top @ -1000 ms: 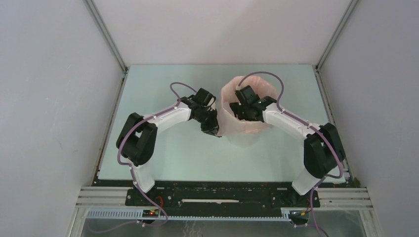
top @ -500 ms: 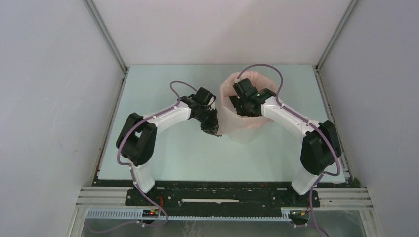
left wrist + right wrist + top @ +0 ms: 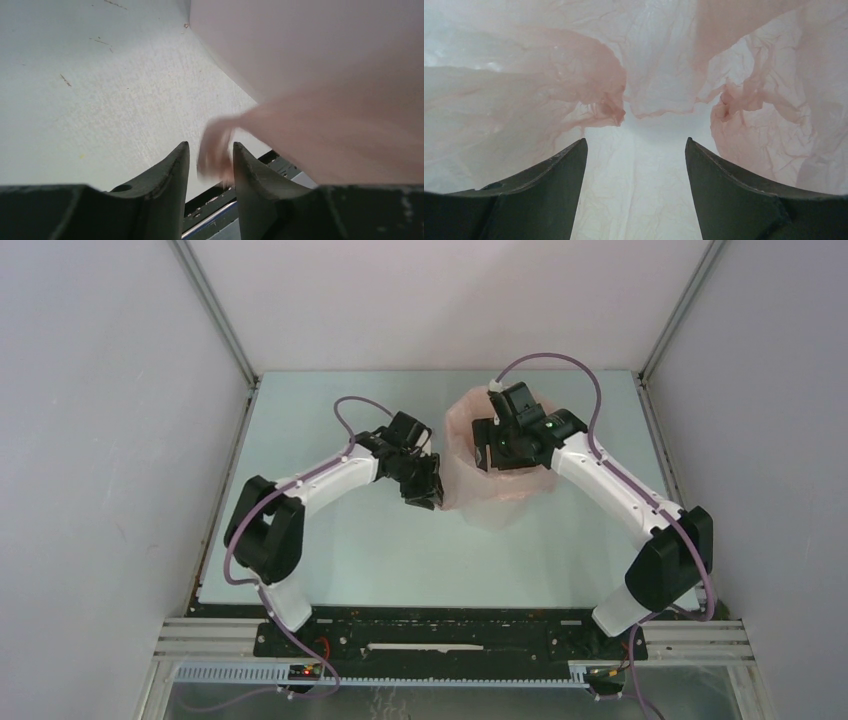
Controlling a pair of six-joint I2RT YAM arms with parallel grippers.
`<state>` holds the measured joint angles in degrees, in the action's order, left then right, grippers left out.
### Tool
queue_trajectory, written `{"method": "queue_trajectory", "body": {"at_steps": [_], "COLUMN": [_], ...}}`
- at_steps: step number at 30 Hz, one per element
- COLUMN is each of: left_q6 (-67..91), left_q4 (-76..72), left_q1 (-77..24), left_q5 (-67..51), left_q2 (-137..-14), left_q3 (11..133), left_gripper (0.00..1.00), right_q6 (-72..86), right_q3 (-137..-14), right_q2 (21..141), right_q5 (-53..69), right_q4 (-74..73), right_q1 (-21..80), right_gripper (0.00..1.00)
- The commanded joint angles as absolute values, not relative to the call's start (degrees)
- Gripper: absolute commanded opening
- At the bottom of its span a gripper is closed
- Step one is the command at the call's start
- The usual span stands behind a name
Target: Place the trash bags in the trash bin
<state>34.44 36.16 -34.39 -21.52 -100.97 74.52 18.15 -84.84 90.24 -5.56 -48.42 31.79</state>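
1. Top external view: the trash bag (image 3: 468, 485), pale pink film, lines and overhangs the trash bin (image 3: 300, 45), which stands far-centre on the worktop (image 3: 340, 550).
2. The right pincer (image 3: 497, 445) hangs in the bin's mouth, jaws wide apart, with wrinkled film all around and nothing gripped.
3. The left pincer (image 3: 210, 147) sits just beside the bin's left wall, jaws narrowly apart. A blurred fold of film lies between them.

1. Trash bag (image 3: 470, 488) is showing translucent pale pink, wrinkled all over.
2. Table (image 3: 350, 550) is showing pale mint green.
3. Left arm (image 3: 330, 472) and right arm (image 3: 610, 490) are showing white links, black joints.
4. Cables (image 3: 545, 358) are showing purple.
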Motion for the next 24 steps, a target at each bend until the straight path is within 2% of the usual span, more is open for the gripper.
{"method": "queue_trajectory", "body": {"at_steps": [1,6,18,24], "left_q6": [32.84,32.39,31.26,31.35], "left_q4": [36.04,36.08,38.98,42.3], "left_q1": [-33.59,-32.72,-31.61,-29.29], "left_q5": [-20.42,-19.79,-18.14,-13.83], "left_q2": [-95.49,-92.38,-84.66,-76.53], "left_q3": [73.91,71.38,66.46,64.51], "left_gripper": [0.45,0.54,0.66,0.76], "right_q6": [17.7,17.74,15.33,13.7], "right_q3": [-87.71,-92.41,-104.11,-110.32], "right_q2": [88.64,88.02,83.77,82.18], "right_q5": [-3.46,-5.05,-6.08,-6.98], "right_q4": [-50.02,-54.31,-66.74,-69.83], "right_q1": [31.46,31.47,31.65,37.97], "right_gripper": [0.81,0.81,0.89,0.9]}}
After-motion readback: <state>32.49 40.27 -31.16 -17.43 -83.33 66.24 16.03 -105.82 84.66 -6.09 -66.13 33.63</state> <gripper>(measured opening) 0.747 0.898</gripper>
